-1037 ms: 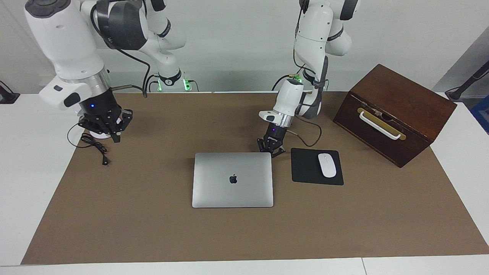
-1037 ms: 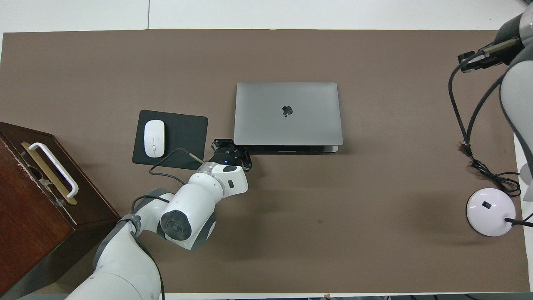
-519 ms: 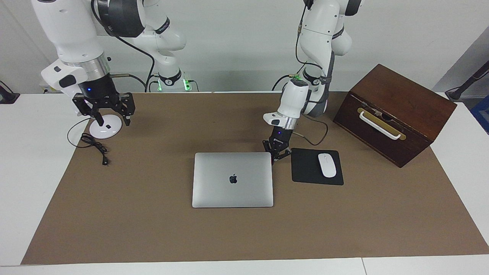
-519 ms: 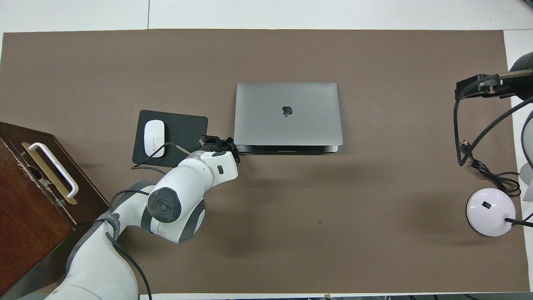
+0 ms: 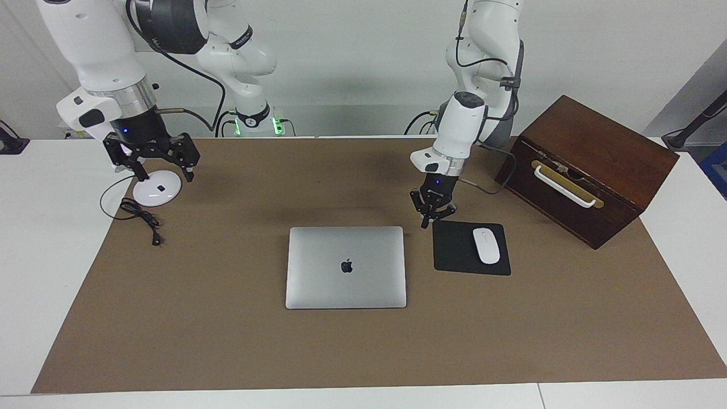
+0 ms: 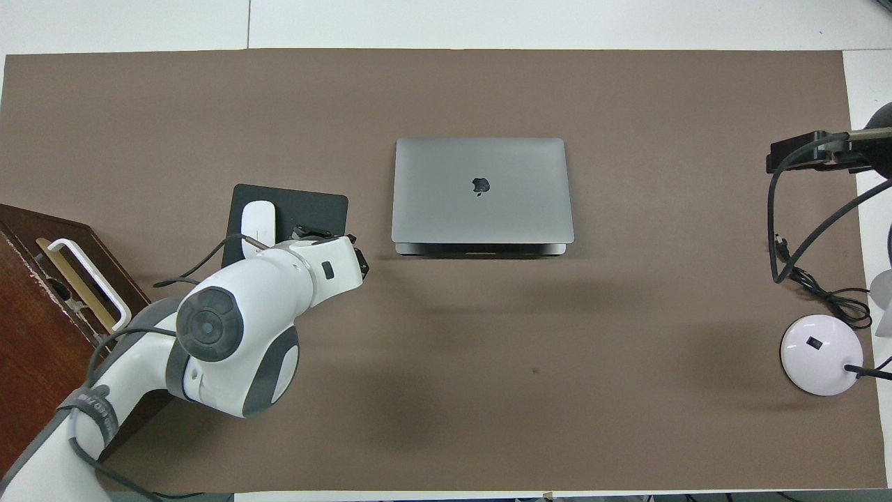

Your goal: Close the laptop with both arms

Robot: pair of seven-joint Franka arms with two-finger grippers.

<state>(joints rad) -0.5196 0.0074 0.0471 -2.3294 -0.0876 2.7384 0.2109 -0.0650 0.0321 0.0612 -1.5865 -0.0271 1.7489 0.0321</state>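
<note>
Two arms: both up off the bench, neither touching the laptop.
Laptop (image 5: 346, 267): mid-bench on the brown mat (image 5: 227, 341), lid down flat, logo up, hinge edge away from the robots.
Left gripper (image 5: 433, 215): hangs low over the mat, just off the mouse pad's (image 5: 457, 250) robot-side corner, clear of the laptop's corner at that end; fingers drawn fairly close, nothing between them.
Right gripper (image 5: 152, 160): up in the air out past the white lamp base (image 5: 156, 191) at the right arm's end of the bench; fingers spread wide, empty.
Mouse pad: black, beside the laptop toward the left arm's end, w/ white mouse (image 5: 486, 245) on it.
Wooden box (image 5: 590, 165): dark brown, white handle, near the bench edge at the left arm's end, nearer the robots than the pad.
Cable (image 5: 139, 218): black, coiled on the mat edge near the lamp base.
</note>
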